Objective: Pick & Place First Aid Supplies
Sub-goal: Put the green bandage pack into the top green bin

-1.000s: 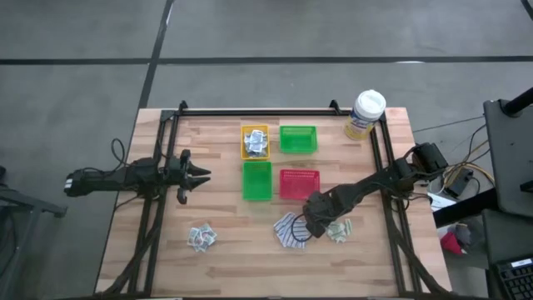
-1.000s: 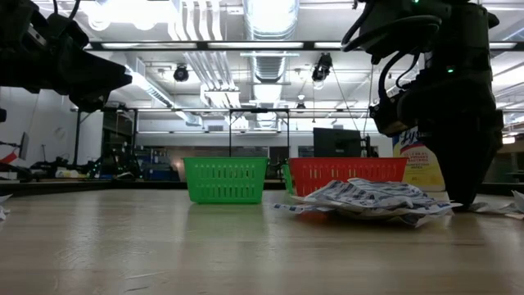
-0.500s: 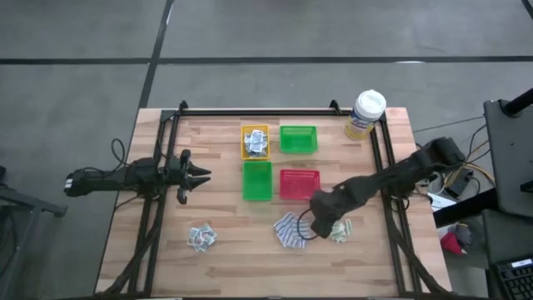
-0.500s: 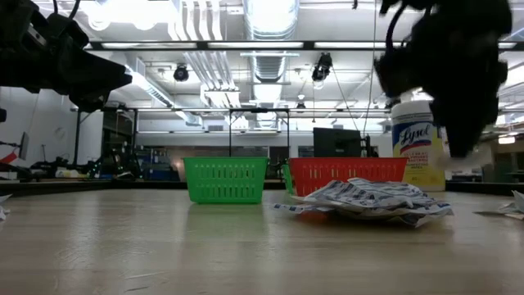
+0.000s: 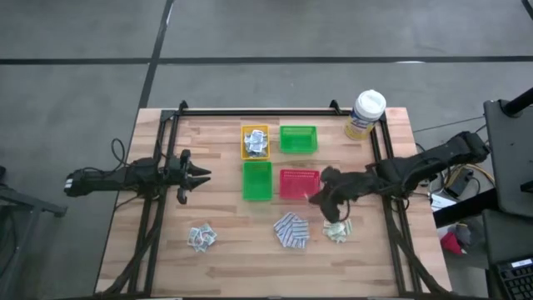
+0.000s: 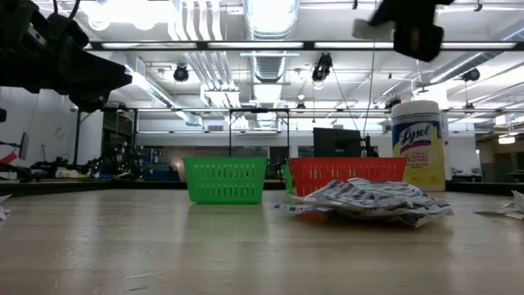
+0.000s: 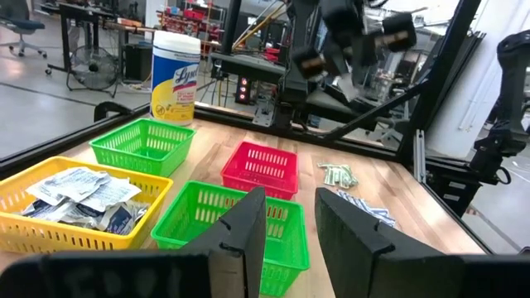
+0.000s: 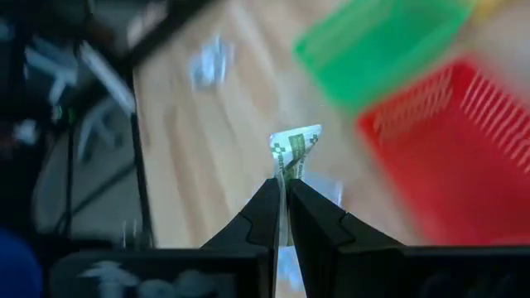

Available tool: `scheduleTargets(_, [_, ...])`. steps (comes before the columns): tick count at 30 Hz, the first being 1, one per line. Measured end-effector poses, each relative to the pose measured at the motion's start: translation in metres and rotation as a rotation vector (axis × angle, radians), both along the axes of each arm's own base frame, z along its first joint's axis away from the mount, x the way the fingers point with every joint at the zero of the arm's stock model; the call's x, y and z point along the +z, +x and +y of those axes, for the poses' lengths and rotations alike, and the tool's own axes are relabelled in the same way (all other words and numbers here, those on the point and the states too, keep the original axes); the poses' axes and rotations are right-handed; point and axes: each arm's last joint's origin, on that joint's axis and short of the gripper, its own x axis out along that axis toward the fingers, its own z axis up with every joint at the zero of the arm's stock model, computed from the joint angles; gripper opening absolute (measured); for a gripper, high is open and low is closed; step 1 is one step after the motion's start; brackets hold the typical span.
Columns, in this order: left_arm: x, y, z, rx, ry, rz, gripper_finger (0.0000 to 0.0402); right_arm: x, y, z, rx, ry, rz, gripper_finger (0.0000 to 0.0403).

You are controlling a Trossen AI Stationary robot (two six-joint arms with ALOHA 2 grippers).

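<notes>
My right gripper [image 8: 286,184] is shut on a pale green strip packet [image 8: 295,145] and hangs in the air near the red tray [image 5: 299,183], above the table; it shows as [image 5: 319,197] in the high view. On the table lie a pile of pale green strips [image 5: 337,231], a pile of blue-and-white pads [image 5: 291,230] and a pile of white-grey sachets [image 5: 201,237]. More sachets fill the yellow tray [image 5: 255,142]. My left gripper [image 7: 290,217] waits open at the table's left side, pointing level. My right gripper pinches one end of the pale green strip [image 8: 288,170] between its two fingers. The rest of the strip sticks out past the fingertips, lifted clear of the table. The fingers slant downward from the table's right side.
Two green trays [image 5: 298,139] [image 5: 256,181] stand beside the yellow and red ones at the table's middle. A yellow canister with a white lid [image 5: 365,114] stands at the far right corner. Bare wood lies along the near edge.
My right gripper has risen from the table between the pad pile and the strip pile, gone a little toward the far edge and the red tray, and tipped from pointing down to slanting. The green strip in its fingers is lifted clear.
</notes>
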Motion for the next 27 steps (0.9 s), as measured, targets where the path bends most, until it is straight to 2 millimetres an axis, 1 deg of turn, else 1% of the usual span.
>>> scheduleTargets(3, [0.0, 0.0, 0.0, 0.0, 0.0, 0.0, 0.0108, 0.008, 0.0, -0.008, -0.1, -0.092, -0.076, 0.0027])
scheduleTargets(7, [0.0, 0.0, 0.0, 0.0, 0.0, 0.0, 0.0108, 0.011, 0.002, -0.019, -0.196, -0.2, -0.109, 0.0027])
scheduleTargets(19, [0.0, 0.0, 0.0, 0.0, 0.0, -0.001, 0.0108, 0.009, 0.01, -0.042, -0.259, -0.262, -0.094, 0.0027])
scheduleTargets(23, [0.0, 0.0, 0.0, 0.0, 0.0, 0.0, 0.0108, 0.008, 0.011, -0.054, -0.29, -0.287, -0.08, 0.0027])
scheduleTargets(27, [0.0, 0.0, 0.0, 0.0, 0.0, -0.001, 0.0108, 0.008, 0.011, -0.07, -0.316, -0.344, -0.056, 0.0027])
